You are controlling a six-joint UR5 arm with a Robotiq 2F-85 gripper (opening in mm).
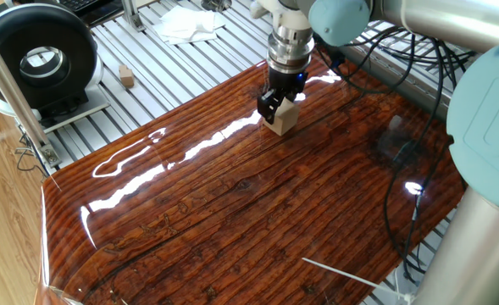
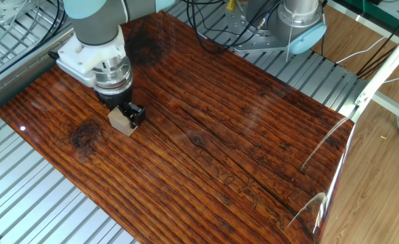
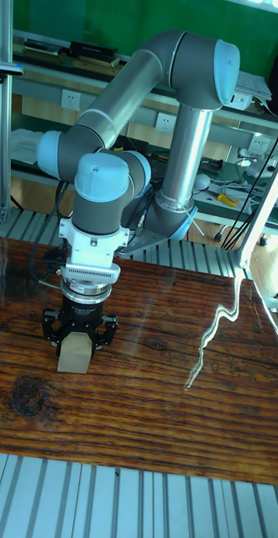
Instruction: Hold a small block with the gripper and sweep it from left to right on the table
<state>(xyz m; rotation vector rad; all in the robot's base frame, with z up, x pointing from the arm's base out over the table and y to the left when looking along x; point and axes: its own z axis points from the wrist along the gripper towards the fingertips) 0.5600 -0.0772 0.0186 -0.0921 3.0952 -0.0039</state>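
Glossy table (image 2: 206,142) carries the small block (image 2: 121,120) clamped by end effector (image 2: 126,115).

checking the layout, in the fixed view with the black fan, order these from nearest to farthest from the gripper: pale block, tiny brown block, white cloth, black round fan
1. pale block, between the fingers of the gripper.
2. white cloth, up-left on the slats.
3. tiny brown block, left on the slats.
4. black round fan, far left.

I count one small block (image 1: 283,118) in one gripper (image 1: 276,103), one table (image 1: 232,212), one tinier brownish block (image 1: 127,78).
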